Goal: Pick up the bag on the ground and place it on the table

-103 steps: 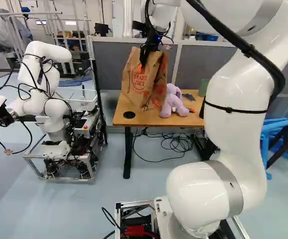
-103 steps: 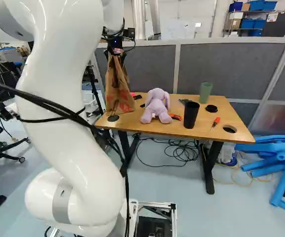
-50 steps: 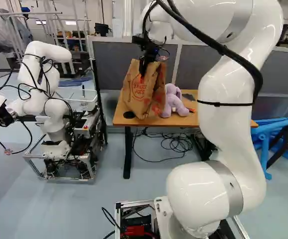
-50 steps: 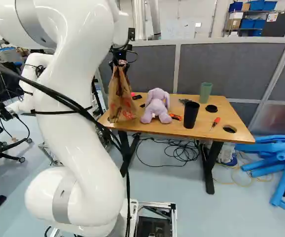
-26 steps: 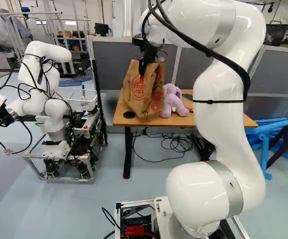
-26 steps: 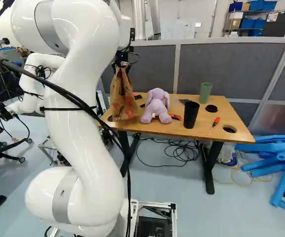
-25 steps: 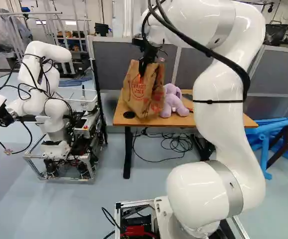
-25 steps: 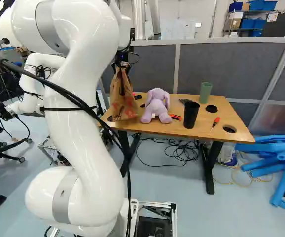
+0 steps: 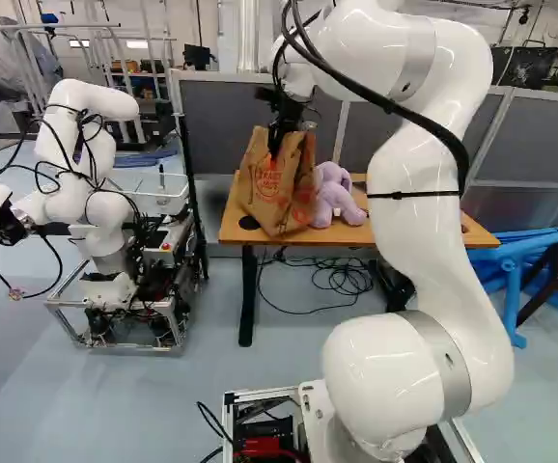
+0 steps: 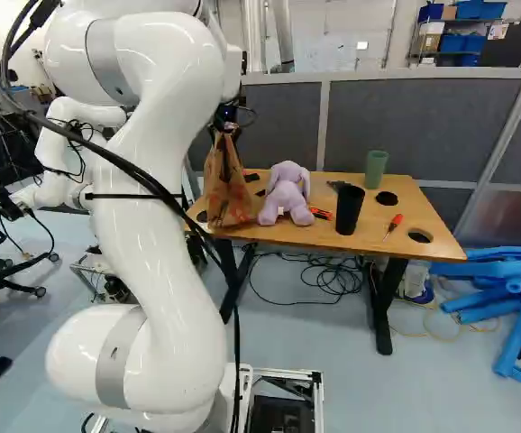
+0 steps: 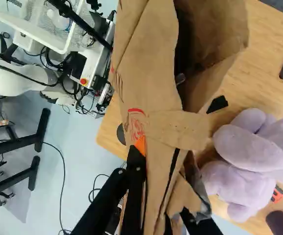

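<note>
Creased matt paper bag point(image 9: 271, 183), smooth wooden table point(image 10: 371, 216), plush cloth toy point(image 10: 285, 196), glossy arm point(image 10: 157, 244)

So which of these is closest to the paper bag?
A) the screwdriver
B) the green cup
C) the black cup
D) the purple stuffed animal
D: the purple stuffed animal is right beside the paper bag, while the black cup, green cup and screwdriver are all farther along the table.

The open paper bag point(image 9: 277, 193) seemingly touches the table point(image 10: 378, 236).
</note>
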`<state>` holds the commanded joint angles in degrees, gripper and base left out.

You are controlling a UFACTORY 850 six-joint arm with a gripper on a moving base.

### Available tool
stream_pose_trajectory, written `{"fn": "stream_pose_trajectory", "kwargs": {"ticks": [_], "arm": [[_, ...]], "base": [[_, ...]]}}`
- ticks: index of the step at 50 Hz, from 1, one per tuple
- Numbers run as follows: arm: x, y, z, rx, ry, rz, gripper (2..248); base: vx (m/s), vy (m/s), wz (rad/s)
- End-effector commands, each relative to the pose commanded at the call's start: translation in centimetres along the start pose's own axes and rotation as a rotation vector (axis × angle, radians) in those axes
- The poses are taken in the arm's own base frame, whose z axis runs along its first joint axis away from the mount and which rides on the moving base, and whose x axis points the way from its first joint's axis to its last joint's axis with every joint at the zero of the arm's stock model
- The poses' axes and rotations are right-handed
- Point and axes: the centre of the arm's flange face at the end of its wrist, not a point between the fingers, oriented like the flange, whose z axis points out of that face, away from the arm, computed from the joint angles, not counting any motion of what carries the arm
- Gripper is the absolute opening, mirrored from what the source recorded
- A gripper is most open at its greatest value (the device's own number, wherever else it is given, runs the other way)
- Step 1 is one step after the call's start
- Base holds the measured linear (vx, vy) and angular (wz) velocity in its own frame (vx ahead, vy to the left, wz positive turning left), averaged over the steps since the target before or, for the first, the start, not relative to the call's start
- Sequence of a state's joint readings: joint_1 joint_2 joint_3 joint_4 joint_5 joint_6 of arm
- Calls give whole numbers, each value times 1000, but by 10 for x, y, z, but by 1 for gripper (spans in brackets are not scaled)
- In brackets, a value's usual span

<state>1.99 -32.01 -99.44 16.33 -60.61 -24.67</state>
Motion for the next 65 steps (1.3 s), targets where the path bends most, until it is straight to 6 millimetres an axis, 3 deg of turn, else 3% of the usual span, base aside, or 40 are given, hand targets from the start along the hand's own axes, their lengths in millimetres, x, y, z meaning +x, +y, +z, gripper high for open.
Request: {"fn": "stream_pose_trajectory", "kwargs": {"ticks": [15,24,25,30,31,35,36,40,41,46,47,51,52,56,57,65], "arm": [[24,-5,8,-3,20,-25,21],[29,-7,9,-4,25,-30,21],[29,-7,9,-4,25,-30,41],[30,-7,9,-4,25,-31,41],[30,-7,9,-4,25,-31,75],[30,-7,9,-4,25,-31,75],[30,-7,9,-4,25,-31,110],[30,-7,9,-4,25,-31,110],[30,-7,9,-4,25,-31,146],[30,-7,9,-4,25,-31,146],[30,-7,9,-4,25,-31,183],[30,-7,9,-4,25,-31,183],[30,-7,9,-4,25,-31,219],[30,-7,8,-4,27,-31,219],[30,-7,8,-4,28,-31,247],[29,-10,-2,-8,40,-35,247]], "base": [[0,0,0],[0,0,0],[0,0,0],[0,0,0],[0,0,0],[0,0,0],[0,0,0],[0,0,0],[0,0,0],[0,0,0],[0,0,0],[0,0,0],[0,0,0],[0,0,0],[0,0,0],[0,0,0]]}}
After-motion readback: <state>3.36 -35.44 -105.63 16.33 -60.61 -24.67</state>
